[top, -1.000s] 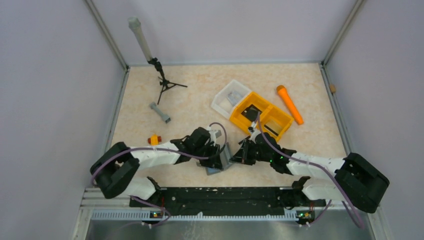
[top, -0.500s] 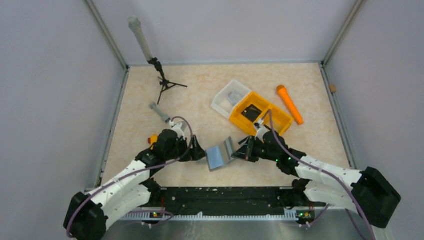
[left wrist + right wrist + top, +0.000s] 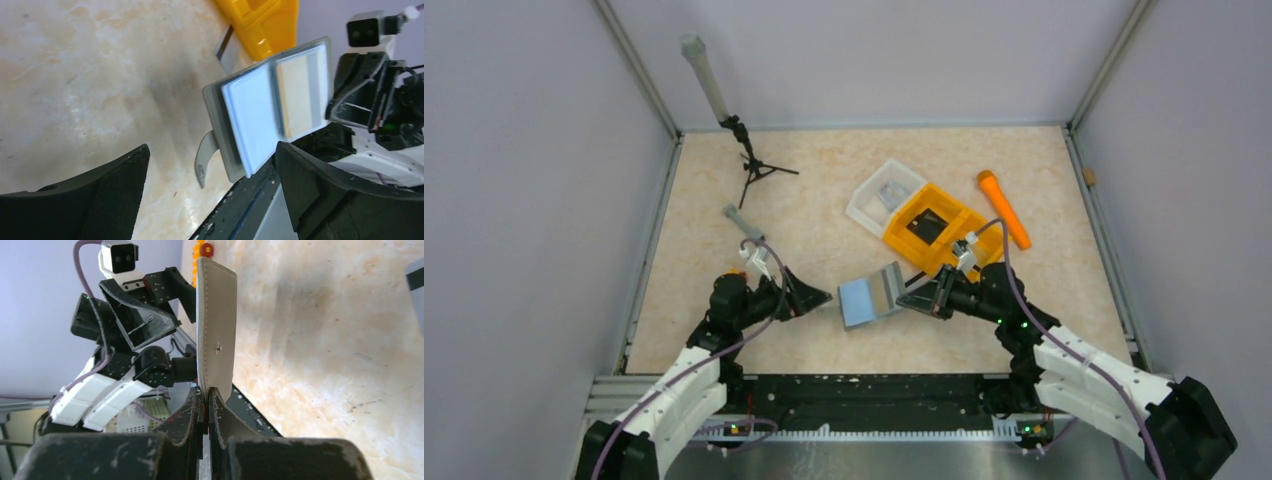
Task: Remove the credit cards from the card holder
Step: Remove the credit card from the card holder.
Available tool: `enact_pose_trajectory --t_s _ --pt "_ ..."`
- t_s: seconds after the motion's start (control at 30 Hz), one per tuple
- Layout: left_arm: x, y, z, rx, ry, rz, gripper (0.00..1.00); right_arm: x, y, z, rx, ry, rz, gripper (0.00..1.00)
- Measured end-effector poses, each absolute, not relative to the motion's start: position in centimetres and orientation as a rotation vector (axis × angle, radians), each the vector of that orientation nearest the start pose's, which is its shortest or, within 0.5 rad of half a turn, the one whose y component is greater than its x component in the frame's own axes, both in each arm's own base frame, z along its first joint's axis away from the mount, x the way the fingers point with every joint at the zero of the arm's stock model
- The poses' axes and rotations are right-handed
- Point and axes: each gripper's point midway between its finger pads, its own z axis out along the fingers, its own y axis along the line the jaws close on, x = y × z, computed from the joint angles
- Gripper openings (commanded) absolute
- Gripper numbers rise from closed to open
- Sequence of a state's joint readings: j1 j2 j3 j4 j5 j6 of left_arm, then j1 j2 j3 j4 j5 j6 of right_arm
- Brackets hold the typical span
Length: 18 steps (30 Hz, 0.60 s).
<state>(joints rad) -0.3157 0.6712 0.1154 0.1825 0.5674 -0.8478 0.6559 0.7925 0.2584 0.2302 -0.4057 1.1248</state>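
The grey card holder (image 3: 886, 285) hangs unfolded well above the table, at the middle front. My right gripper (image 3: 906, 299) is shut on its right flap; the right wrist view shows that flap (image 3: 216, 325) edge-on, pinched at my right gripper (image 3: 206, 401). A light grey-blue credit card (image 3: 252, 117) covers the holder's left panel. My left gripper (image 3: 816, 298) is open, a short way left of the holder and apart from it, with nothing between its fingers (image 3: 75, 200). A black card (image 3: 927, 225) lies in the orange bin (image 3: 959, 243). A grey card (image 3: 889, 193) lies in the clear tray (image 3: 869, 210).
An orange microphone (image 3: 1004, 208) lies right of the bin. A small tripod with a grey tube (image 3: 754, 170) stands at the back left, a grey cylinder (image 3: 742, 222) near it. A thin grey flat piece (image 3: 226, 46) lies beside the bin.
My left gripper opened, let go of the holder and drew back to the left. The right gripper moved slightly right with the holder, which now hangs unfolded.
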Motion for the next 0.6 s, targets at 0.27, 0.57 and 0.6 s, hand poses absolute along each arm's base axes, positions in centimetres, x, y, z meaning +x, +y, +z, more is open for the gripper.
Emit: enact_pose_trajectory --t_s 0.27,0.57,0.6 --pt "18.5 -20.2 13.6 -0.107 1.991 -1.462 0.99 15.2 26.1 17.2 0.166 2.116 1.669 0.0" --pt "17.9 -21.5 14.2 -0.086 2.015 -1.627 0.87 15.0 26.7 18.6 0.148 2.074 1.755 0.0" --pt "17.8 -21.7 14.4 -0.076 2.007 -1.646 0.84 15.0 26.7 18.6 0.148 2.075 1.754 0.0"
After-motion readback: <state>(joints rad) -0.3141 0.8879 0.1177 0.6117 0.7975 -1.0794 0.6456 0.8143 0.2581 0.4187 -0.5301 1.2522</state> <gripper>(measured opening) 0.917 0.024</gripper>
